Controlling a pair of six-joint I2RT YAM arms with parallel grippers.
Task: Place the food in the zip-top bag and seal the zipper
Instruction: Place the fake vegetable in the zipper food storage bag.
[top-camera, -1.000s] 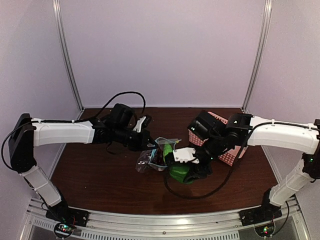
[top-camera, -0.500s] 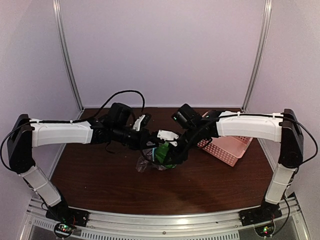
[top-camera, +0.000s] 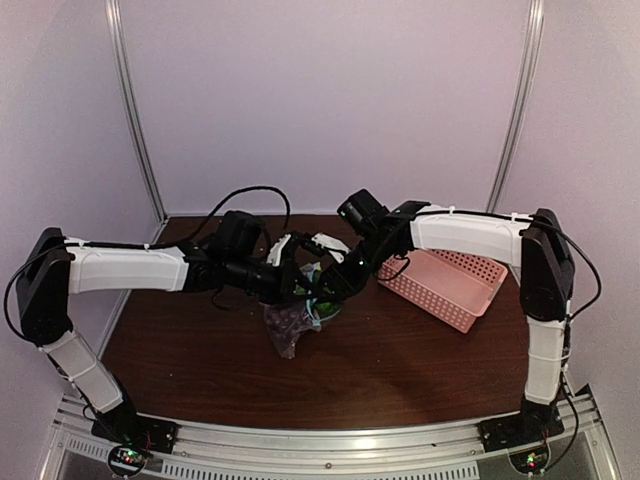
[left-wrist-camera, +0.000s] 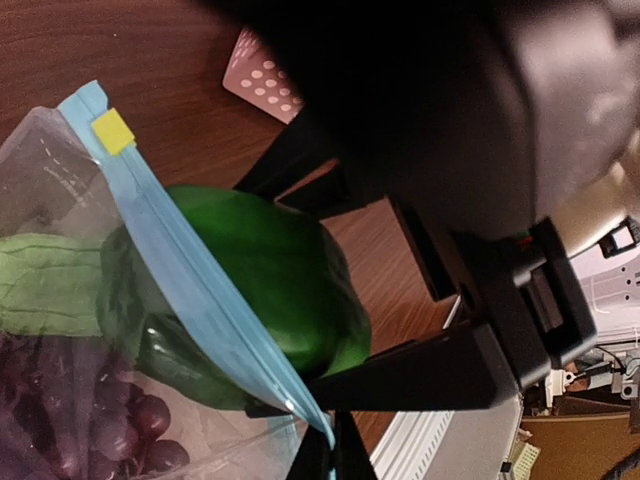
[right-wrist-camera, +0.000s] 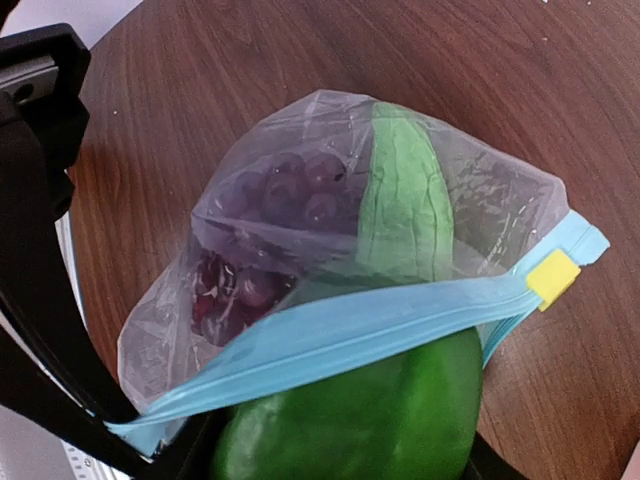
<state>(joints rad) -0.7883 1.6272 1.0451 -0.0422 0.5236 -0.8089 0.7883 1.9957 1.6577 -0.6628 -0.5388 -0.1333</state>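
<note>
Vegetable (left-wrist-camera: 275, 265), clamped in your right gripper (top-camera: 333, 285), is half inside the bag (left-wrist-camera: 40, 200); left gripper (left-wrist-camera: 330, 455) pinches the zipper's (left-wrist-camera: 200, 290) 6 o'clock end. Shoving could pull it loose.

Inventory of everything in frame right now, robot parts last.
zip-top bag: 1, clear, mid-table between the two grippers
zipper: 1, teal-blue strip with a yellow slider, along the bag mouth, not sealed
grapes: 1 bunch, dark red-purple, inside the bag
green vegetable: 1, glossy green, partway through the bag mouth
basket: 1, pink, perforated, right side of the table
table: 1, dark brown wood, under everything
left gripper: 1, black, shut on the zipper's end
right gripper: 1, black and white, closed on the green vegetable
</note>
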